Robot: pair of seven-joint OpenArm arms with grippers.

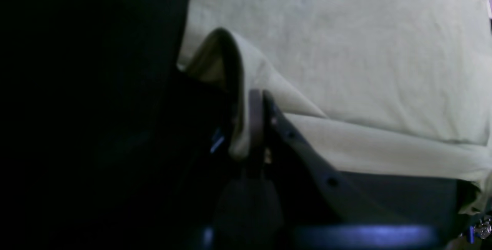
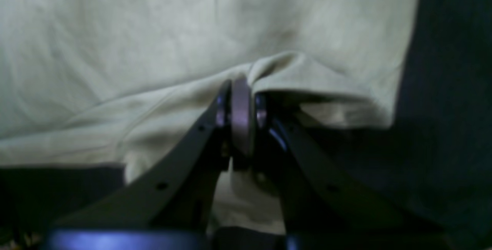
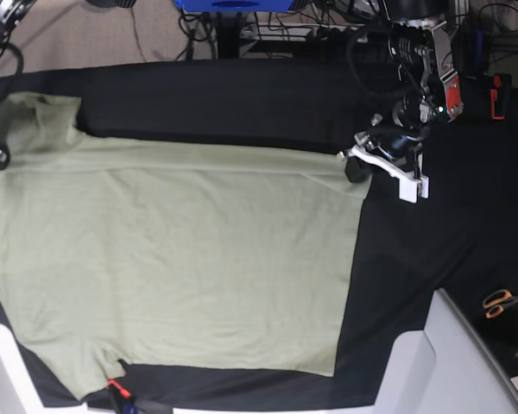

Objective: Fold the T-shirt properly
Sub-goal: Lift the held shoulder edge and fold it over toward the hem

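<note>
The T-shirt [image 3: 181, 259] lies spread flat on the black table cloth [image 3: 414, 250]. At its far corner the left gripper [image 3: 356, 166] pinches the raised hem. At the opposite far edge the right gripper [image 2: 242, 100] is pressed together on a bunched fold of fabric.

The pale sage-green T-shirt [image 3: 173, 259] lies spread mostly flat, its far edge apparently lifted into small peaks.
</note>
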